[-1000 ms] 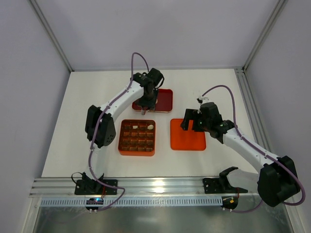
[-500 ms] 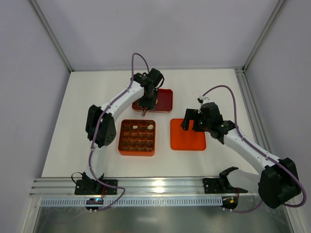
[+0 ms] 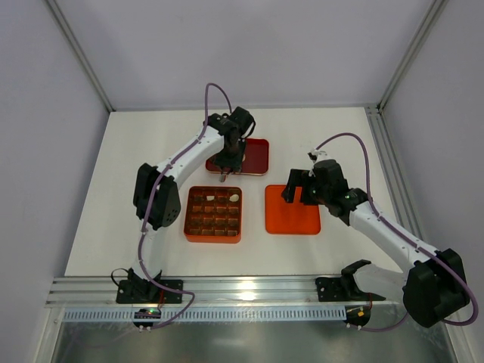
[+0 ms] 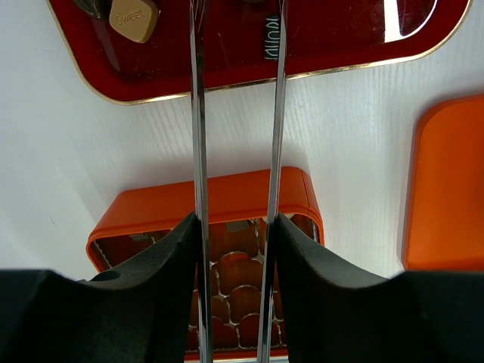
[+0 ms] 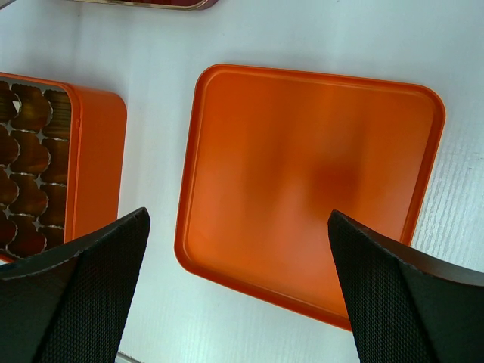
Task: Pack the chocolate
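My left gripper (image 3: 224, 176) hangs just beyond the far side of the orange box (image 3: 213, 215), over the near rim of the red tray (image 3: 257, 155). Its two thin fingers (image 4: 198, 151) stand apart, and I see the tray and the table (image 3: 151, 151) between them. Their tips run out of my wrist picture, so I cannot tell if they hold anything.

The chocolate is in two places. In the tray beyond the box lies a tan chocolate (image 4: 134, 19) with the word "Sweet" on it, on the left side. A dark chocolate (image 4: 272, 38) lies just beside my right-hand finger; I cannot tell if they touch. A cream chocolate (image 3: 234, 198) sits in the box, in the far right corner compartment.

My right gripper (image 3: 297, 195) hovers to the right of the box, above the orange lid (image 5: 310, 189), which lies flat on the table. Its fingers are spread wide and hold nothing.
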